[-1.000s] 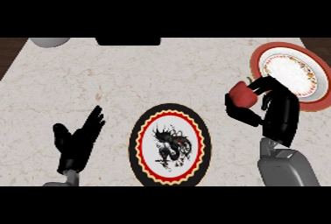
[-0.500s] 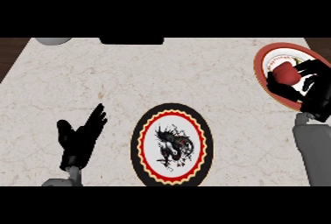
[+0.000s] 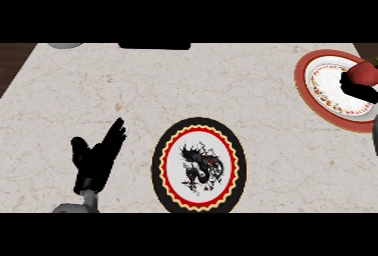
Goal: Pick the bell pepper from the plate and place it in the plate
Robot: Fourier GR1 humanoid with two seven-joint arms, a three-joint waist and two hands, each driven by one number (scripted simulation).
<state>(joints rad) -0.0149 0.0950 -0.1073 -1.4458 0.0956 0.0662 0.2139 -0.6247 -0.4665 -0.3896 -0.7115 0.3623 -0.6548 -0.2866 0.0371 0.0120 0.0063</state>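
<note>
Rightward since before, the right hand (image 3: 357, 88) curls round the bell pepper (image 3: 365, 74) — over the red-rimmed plate (image 3: 304, 80).

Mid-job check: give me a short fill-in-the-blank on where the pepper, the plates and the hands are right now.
1. The red bell pepper is over the plate with the ____ rim, at the view's right edge.
2. The right robot hand is curled round the ____.
3. The black-rimmed plate carries a ____ picture at its middle.
4. The left robot hand, fingers straight, shows at the lower ____.

Missing words: red; bell pepper; dragon; left
</note>
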